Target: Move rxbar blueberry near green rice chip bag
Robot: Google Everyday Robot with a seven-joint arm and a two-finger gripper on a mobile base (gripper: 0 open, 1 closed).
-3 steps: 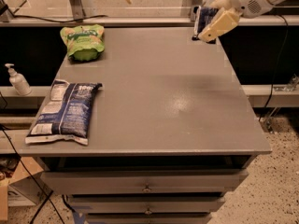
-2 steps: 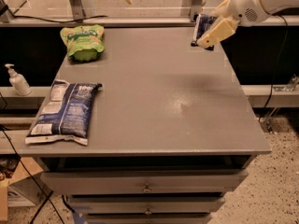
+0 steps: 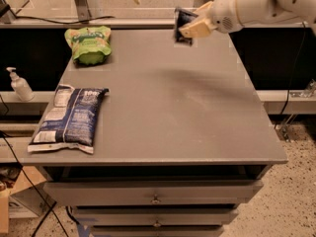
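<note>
Clasping rxbar blueberry [image 3: 181, 21], seemingly: hand [image 3: 189, 32] aloft

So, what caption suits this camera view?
Gripper holds the rxbar blueberry above the back of the table, well apart from the green rice chip bag.

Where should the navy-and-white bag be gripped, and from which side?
Likely the flat seam at the near end of the navy-and-white bag, coming from above: it lies flat and puffy, so the thin seam should pinch more easily than the body. The gripper is over the far edge of the table, right of centre, shut on the rxbar blueberry.
</note>
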